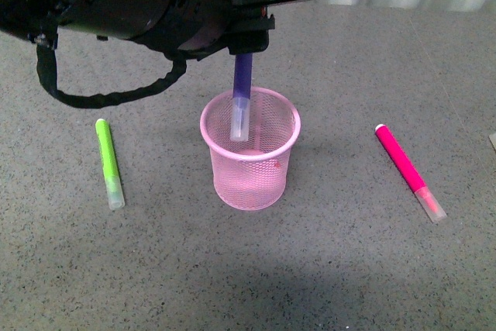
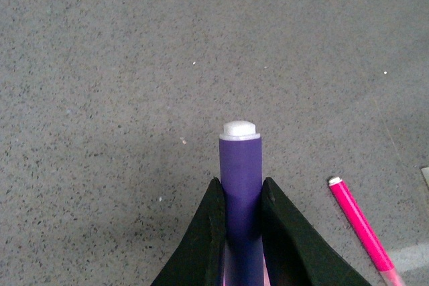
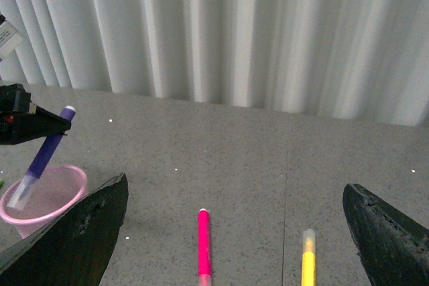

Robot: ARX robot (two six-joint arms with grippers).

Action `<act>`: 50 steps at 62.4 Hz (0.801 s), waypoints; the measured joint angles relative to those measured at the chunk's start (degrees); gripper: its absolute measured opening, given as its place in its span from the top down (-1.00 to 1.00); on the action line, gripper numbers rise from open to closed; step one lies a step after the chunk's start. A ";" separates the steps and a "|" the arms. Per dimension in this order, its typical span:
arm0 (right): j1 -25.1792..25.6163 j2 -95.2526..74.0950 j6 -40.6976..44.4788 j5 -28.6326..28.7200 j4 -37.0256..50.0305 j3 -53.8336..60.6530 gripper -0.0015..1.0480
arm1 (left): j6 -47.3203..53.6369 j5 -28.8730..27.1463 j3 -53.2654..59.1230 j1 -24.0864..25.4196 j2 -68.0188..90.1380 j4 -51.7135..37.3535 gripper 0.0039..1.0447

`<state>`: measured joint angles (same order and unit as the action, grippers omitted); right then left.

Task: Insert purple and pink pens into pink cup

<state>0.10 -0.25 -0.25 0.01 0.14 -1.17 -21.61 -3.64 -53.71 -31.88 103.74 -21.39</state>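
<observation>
**Purple pen poised over the cup, pink pen waiting**

The black fingers (image 2: pixel 209 232) of the left gripper (image 2: pixel 240 189) are clamped on the slim dark purple pen (image 2: pixel 240 165), one on each side of its barrel just below the white end tip. The grip sits high, probably so that the clear cap end can go down first without the jaws meeting the rim. In the front view that cap end already hangs inside the mouth of the round pink wire-mesh cup (image 1: pixel 249 180) at the centre of the frame, with the pen close to upright and apparently not yet let go.

The left wrist view hides the cup almost entirely behind the gripper. The right wrist view, at its lower left, shows the pen leaning as it enters.

The right gripper (image 3: pixel 234 184) has its fingers spread wide and holds nothing. It faces the slim magenta-pink pen (image 3: pixel 204 242), which lies flat on the grey speckled tabletop (image 1: pixel 349 269), well apart from the cup at the right of the front view. It looks to be the next pickup.

A lime-green marker (image 1: pixel 108 162) lies left of the cup. Only the right wrist view shows a yellow marker (image 3: pixel 308 262); all three views show the white pleated curtain (image 3: pixel 234 31).
</observation>
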 joint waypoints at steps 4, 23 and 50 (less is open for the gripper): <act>0.00 0.00 0.00 0.00 0.00 0.00 -0.86 | -0.37 -0.50 0.50 0.00 0.20 -0.46 0.85; 0.00 0.00 0.00 0.00 0.00 0.00 -0.86 | -1.42 -0.94 1.46 0.02 0.63 -1.46 0.75; 0.00 0.00 0.00 0.00 0.00 0.00 -0.86 | -2.32 -1.70 2.97 0.07 0.02 -1.88 -0.59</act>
<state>0.10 -0.25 -0.25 0.01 0.14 -1.17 -23.92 -5.34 -50.74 -31.81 103.77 -23.27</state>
